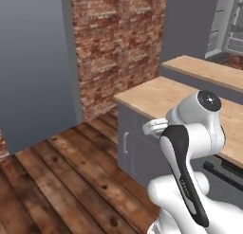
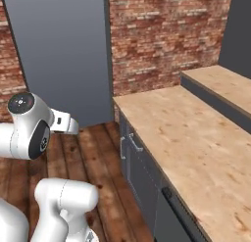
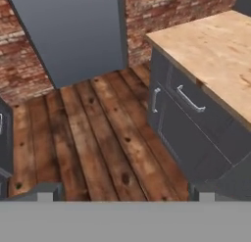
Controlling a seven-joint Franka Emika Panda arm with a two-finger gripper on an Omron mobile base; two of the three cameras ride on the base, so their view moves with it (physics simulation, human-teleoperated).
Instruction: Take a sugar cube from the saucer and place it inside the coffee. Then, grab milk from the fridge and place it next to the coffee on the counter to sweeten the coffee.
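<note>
My gripper (image 3: 125, 193) is open, its two dark fingertips (image 3: 45, 192) far apart with nothing between them. It hangs over the brown plank floor (image 3: 98, 138), left of the counter's end. The counter (image 3: 215, 45) is a light wood-grain worktop (image 1: 161, 98) over grey cabinets, and the stretch in view (image 2: 196, 133) is bare. A white-lined door with grey shelf bins, which looks like the fridge (image 1: 230, 27), shows at the far right beyond the counter. The sugar cube, the saucer, the coffee and the milk are out of view.
A tall plain grey slab (image 2: 63, 55) stands against the red brick wall (image 2: 166, 35), left of the counter. Grey cabinet fronts with bar handles (image 3: 188, 99) face the floor. A raised second worktop (image 2: 220, 84) runs behind the first. Open floor lies between slab and counter.
</note>
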